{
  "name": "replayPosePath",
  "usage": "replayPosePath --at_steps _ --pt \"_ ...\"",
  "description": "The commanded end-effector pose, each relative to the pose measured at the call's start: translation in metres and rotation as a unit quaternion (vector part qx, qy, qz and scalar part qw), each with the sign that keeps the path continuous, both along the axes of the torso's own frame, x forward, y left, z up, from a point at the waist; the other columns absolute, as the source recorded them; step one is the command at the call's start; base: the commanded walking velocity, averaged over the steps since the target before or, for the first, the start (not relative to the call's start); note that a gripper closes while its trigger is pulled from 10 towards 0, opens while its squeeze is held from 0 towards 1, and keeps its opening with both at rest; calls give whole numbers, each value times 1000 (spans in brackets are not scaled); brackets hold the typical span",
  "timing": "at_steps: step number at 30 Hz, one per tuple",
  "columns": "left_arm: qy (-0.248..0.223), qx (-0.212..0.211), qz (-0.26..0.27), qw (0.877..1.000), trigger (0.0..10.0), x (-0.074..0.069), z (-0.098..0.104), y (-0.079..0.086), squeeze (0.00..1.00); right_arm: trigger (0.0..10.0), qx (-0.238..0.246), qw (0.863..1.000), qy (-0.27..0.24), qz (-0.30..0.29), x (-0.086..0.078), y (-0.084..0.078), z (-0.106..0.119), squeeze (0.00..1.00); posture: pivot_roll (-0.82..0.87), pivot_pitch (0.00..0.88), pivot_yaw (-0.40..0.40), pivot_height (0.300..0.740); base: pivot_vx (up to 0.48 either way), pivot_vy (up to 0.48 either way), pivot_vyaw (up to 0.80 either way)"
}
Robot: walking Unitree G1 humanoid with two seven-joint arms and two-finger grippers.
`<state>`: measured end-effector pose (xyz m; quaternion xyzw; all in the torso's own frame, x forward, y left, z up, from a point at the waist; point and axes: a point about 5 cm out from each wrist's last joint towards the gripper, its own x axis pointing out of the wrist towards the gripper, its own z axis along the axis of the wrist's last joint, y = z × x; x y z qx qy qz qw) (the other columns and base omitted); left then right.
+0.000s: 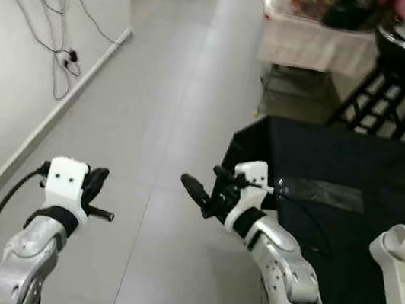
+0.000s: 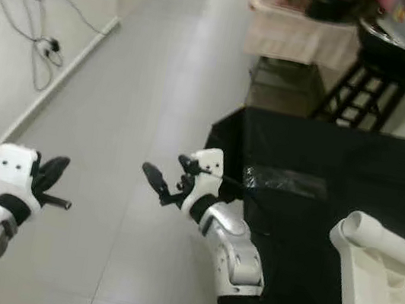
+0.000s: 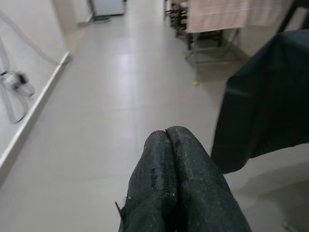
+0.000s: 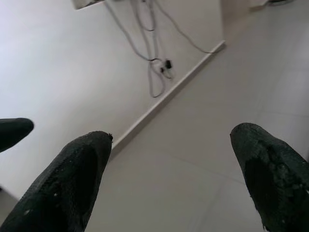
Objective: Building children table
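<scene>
Plenty of bare tiled floor (image 1: 169,116) ahead between the white wall (image 1: 18,53) and the black-draped table (image 1: 352,183). My left gripper (image 3: 166,140) is pinched together, my right gripper (image 4: 171,145) spread wide, both over floor. White table part (image 2: 378,257) lies near the cloth's right edge.
</scene>
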<state>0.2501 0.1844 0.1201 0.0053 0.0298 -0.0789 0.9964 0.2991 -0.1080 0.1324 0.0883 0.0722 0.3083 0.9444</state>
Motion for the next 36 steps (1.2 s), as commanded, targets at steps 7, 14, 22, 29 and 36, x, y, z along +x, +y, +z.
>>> replayPosePath --at_steps 7,14,22,29,36 --pt "-2 9 -5 1000 10000 1 1 0 0 10000 10 1000 6 -2 -1 -1 -1 0 -29 67 -29 740 346 0 0" --pt "3 11 9 1000 10000 3 0 3 0 10000 18 1000 9 -4 -1 -2 -1 0 -30 67 -29 740 86 0 -343" --pt "6 13 7 1000 10000 5 0 3 0 10000 23 1000 10 -4 0 -3 0 0 -36 74 -25 740 0 0 -800" --pt "6 12 8 1000 10000 6 0 3 0 10000 31 1000 7 0 -1 -2 1 0 -36 75 -26 740 0 0 -800" --pt "5 18 6 1000 10000 6 1 3 0 10000 35 999 6 1 0 -2 2 0 -37 77 -23 740 0 0 -800"
